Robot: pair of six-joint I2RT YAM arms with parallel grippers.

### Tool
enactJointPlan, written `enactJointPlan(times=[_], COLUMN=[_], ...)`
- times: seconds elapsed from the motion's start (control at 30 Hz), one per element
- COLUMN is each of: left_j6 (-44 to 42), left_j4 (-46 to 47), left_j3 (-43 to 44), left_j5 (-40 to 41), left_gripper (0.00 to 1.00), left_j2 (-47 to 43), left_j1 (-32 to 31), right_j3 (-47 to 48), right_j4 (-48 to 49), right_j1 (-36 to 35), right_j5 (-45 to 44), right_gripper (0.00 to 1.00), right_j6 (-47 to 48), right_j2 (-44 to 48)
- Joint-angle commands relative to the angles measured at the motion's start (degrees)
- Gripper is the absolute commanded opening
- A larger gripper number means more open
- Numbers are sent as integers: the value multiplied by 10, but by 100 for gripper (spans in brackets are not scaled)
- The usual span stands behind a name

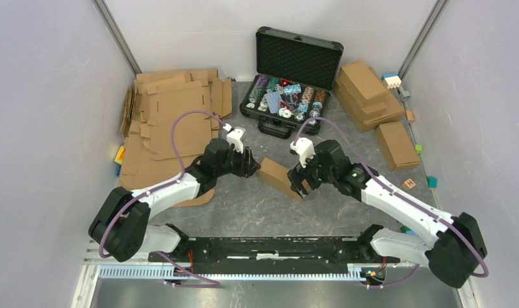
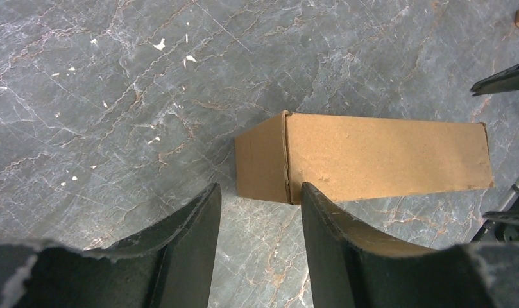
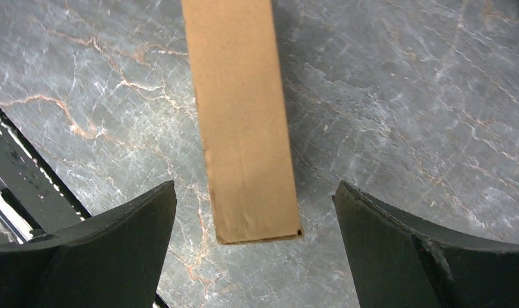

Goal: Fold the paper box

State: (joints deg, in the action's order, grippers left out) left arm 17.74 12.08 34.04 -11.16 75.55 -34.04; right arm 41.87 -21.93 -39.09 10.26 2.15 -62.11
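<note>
The paper box (image 1: 279, 176) is folded into a closed, long brown carton that lies on the marbled table between my two arms. In the left wrist view the paper box (image 2: 372, 157) lies just beyond my left gripper (image 2: 260, 192), whose jaws stand apart over bare table with nothing between them. From the right wrist, one narrow end of the paper box (image 3: 240, 122) points at my right gripper (image 3: 254, 186), which is wide open with both fingers well clear of the cardboard. From above, the left gripper (image 1: 253, 165) sits at the box's left end and the right gripper (image 1: 301, 183) at its right end.
A pile of flat cardboard sheets (image 1: 173, 115) covers the back left. A black case of chips (image 1: 289, 83) stands open at the back centre. Finished boxes are stacked (image 1: 369, 93) at the back right, with another (image 1: 396, 144) nearer. Small coloured blocks (image 1: 432, 181) dot the right edge.
</note>
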Motion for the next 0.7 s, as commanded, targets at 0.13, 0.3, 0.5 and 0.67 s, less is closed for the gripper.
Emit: enactJointPlan(times=[0.13,0.3,0.5,0.67], left_j6=[14,24,27,30], left_j4=[16,44,50,55], left_j3=[-23,-52,-64,-67], left_j5=[-24,-11,-5,-5], left_gripper=[57,58,61,61], left_j2=[-29,-74,-98,-103], left_j1=[0,0,0,0], right_j3=[81,90,100,107], right_j4=[-34,-43,-51,-57], right_j1=[-58,-75,-76,-77], right_j5=[-94,-140,-149,-156], right_gripper=[92,94,78,51], right_j6=[21,25,35,41], right_j2=[-90,-118,-141,-136])
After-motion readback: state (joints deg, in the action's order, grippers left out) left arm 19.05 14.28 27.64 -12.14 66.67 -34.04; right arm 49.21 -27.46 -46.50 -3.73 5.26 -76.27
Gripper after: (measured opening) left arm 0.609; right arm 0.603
